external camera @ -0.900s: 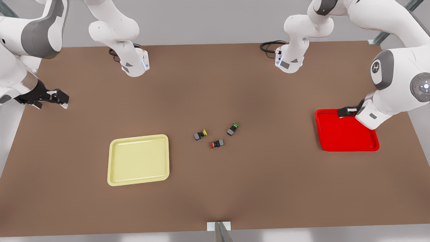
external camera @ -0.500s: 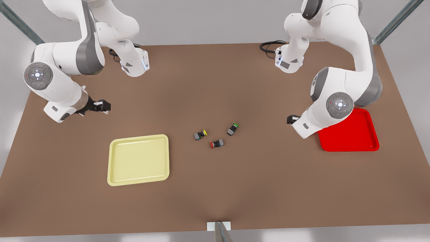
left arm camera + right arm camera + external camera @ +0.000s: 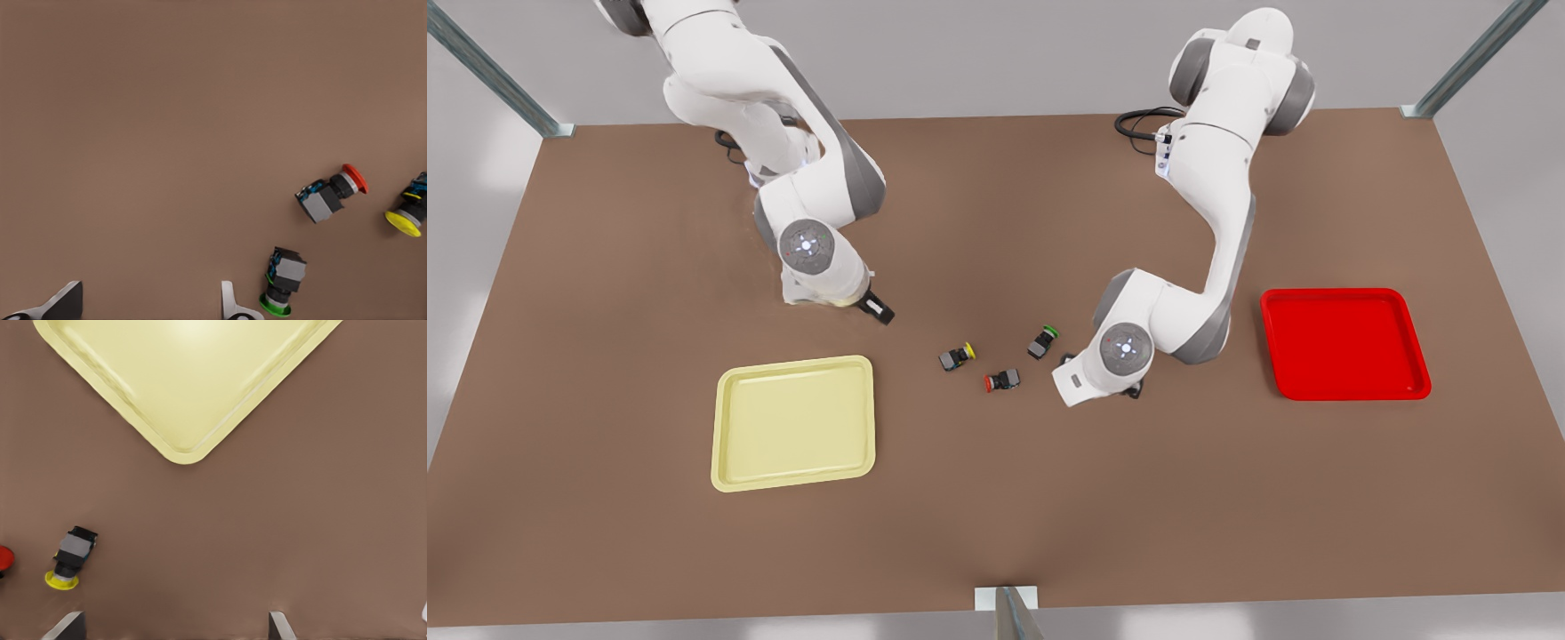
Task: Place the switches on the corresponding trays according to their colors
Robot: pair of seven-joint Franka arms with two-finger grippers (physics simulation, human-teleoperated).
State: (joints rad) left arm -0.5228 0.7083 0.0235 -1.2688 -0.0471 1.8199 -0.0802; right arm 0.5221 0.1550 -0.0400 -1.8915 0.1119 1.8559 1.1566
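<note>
Where the worktop (image 3: 996, 516) lies nearest the front cam, the yellow tray (image 3: 793, 423) sits flat toward the front view's left, nothing in it. Next back, mid-worktop, come the 3 switches, all lying on their sides on bare worktop, close together but not touching, well apart from both trays. The red switch (image 3: 1003, 380) is nearest; the yellow switch (image 3: 957, 356) is just behind it toward the front view's left, w/ its cap pointing up-right in that view; the green switch (image 3: 1042, 342) is behind toward the front view's right.

The red tray (image 3: 1343, 342) lies at about the same depth, far on the front view's right, also w/ nothing in it.

The arm on the front view's right is the left arm. Its wrist hangs low just beside the green switch. In the left wrist view, the left pincer (image 3: 150, 303) is wide, nothing between its fingertips (image 3: 63, 303), and the green switch lies just outside one tip.

Farther back, on the front view's left, the right pincer (image 3: 879, 311) hovers between the yellow tray's far corner & the yellow switch. The right wrist view shows it wide, holding nothing, w/ the tray corner & yellow switch below.

Both arm bases stand at the far edge.
</note>
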